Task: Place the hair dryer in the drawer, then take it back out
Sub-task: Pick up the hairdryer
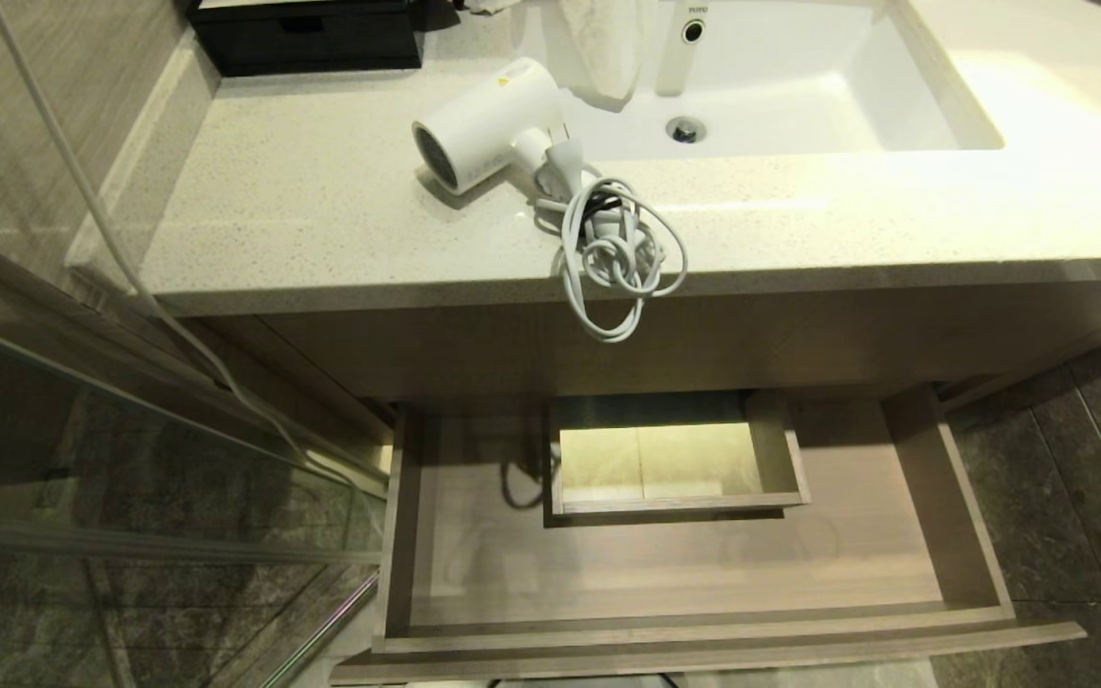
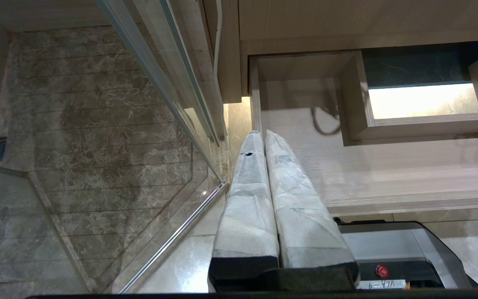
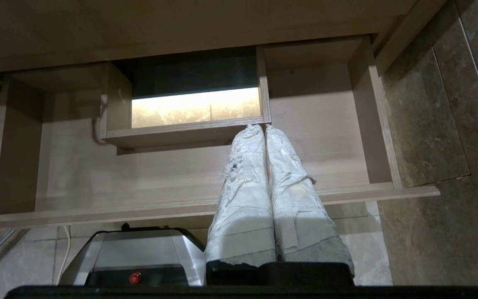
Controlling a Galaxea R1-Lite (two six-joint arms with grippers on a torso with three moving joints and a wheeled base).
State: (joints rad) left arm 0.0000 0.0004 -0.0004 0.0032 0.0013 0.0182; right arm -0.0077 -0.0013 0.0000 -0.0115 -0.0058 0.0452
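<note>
The white hair dryer [image 1: 498, 122] lies on its side on the speckled counter [image 1: 321, 220] just left of the sink, grille toward me, its bundled cord [image 1: 613, 253] hanging over the front edge. Below it the wood-grain drawer [image 1: 684, 573] stands pulled out and holds nothing; its boxed cut-out [image 1: 675, 459] sits at the rear middle. Neither arm shows in the head view. My left gripper [image 2: 262, 133] hangs shut over the drawer's [image 2: 388, 166] left end. My right gripper [image 3: 263, 128] hangs shut over the drawer [image 3: 139, 178], near its front right, with nothing in either one.
A white sink basin [image 1: 799, 105] with tap and drain fills the counter's right. A small black box [image 1: 307, 33] stands at the back left. A glass shower panel [image 1: 130, 459] with a thin white cable [image 1: 111, 239] borders the left. My base [image 3: 139, 257] is under the drawer front.
</note>
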